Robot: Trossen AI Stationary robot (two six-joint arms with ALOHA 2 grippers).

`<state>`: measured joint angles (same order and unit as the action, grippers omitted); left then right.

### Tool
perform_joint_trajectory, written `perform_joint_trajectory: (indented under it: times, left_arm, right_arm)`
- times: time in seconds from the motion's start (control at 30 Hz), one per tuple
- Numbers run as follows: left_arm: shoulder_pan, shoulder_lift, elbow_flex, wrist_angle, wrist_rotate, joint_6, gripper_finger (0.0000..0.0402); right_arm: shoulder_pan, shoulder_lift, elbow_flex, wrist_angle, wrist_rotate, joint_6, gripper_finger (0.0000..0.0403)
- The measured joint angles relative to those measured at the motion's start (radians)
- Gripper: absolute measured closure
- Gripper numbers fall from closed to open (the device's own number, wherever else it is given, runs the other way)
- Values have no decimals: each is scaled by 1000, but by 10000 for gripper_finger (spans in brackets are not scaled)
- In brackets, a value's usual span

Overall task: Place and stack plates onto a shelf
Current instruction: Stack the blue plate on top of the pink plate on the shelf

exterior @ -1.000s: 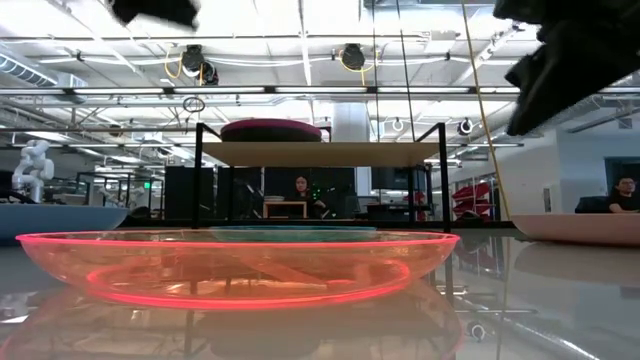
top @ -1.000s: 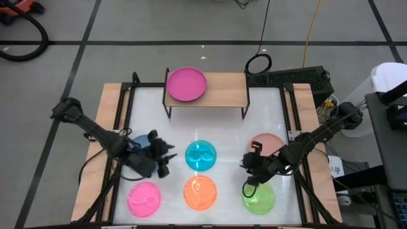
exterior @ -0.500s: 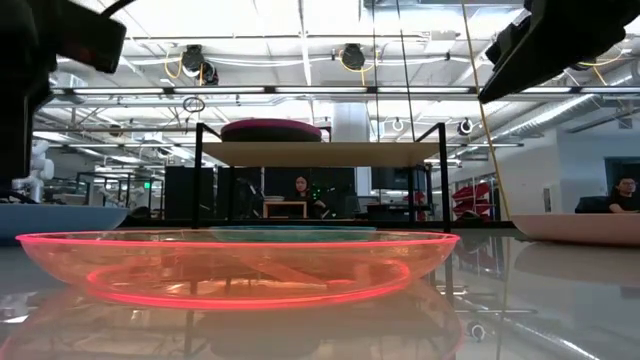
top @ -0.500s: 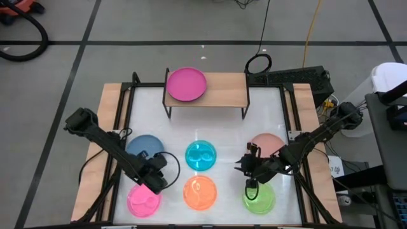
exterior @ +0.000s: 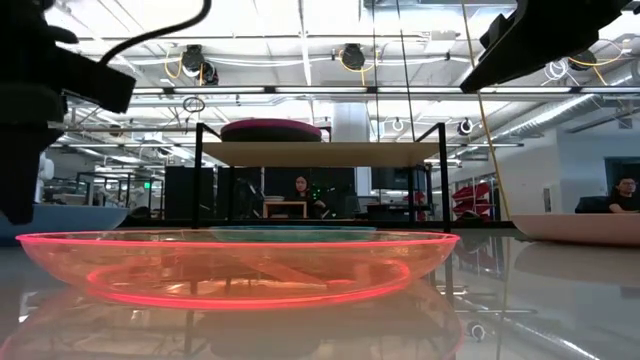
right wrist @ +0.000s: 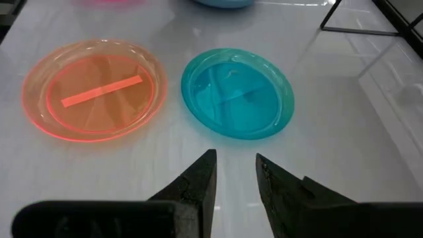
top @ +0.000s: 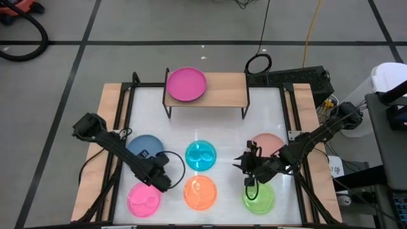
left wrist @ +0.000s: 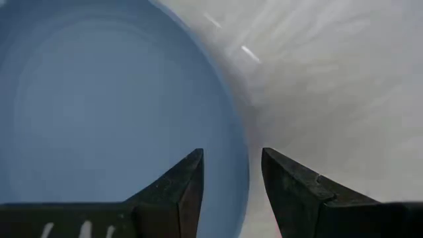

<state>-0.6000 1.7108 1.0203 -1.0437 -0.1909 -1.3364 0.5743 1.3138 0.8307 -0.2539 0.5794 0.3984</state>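
Observation:
My left gripper [left wrist: 231, 175] is open and points down at the blue plate [top: 143, 146], at the rim on its near right side [left wrist: 243, 165]. One finger [left wrist: 182, 182] is over the plate's inside and the other [left wrist: 284, 182] over the table outside it. In the low view the left arm [exterior: 25, 110] reaches down at the left. My right gripper [right wrist: 236, 168] is open and hangs above the table [top: 245, 164], facing the cyan plate [right wrist: 238, 92] and the orange plate [right wrist: 92, 89]. The magenta plate [top: 186, 84] lies on the shelf [top: 222, 92]. My left gripper comes from above with its fingers on either side of the blue plate's rim [left wrist: 243, 165]. Whether a finger touches the rim, I cannot tell. The plate lies flat on the table.
A translucent pink plate [top: 144, 198], the orange plate [top: 200, 193] and a green plate [top: 259, 197] line the near edge. The cyan plate [top: 201, 156] is mid-table and a dusty pink plate [top: 267, 145] lies to the right. The shelf's right half is bare wood.
My left gripper has moved from above the blue plate's right side toward the near edge and come down to the plate's rim. My right gripper has risen a little and shifted slightly toward the table's left. No plate has moved.

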Motion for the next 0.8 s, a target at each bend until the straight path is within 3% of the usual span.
perform_joint_trajectory:
  times: [0.1, 0.33, 0.47, 0.6, 0.8]
  left_arm:
    - [9, 27, 0, 16, 19, 39, 268]
    - [41, 46, 2, 4, 74, 145, 384]
    - [53, -19, 30, -47, 76, 156, 390]
    - [51, -91, 133, -141, -15, 190, 391]
    - [43, -157, 371, -313, -289, 275, 391]
  right_arm:
    - [0, 0, 0, 0, 0, 0, 314]
    - [0, 0, 0, 0, 0, 0, 314]
    - [0, 0, 0, 3, 0, 5, 314]
    - [0, 0, 0, 12, -1, 6, 314]
    - [0, 0, 0, 19, -2, 2, 314]
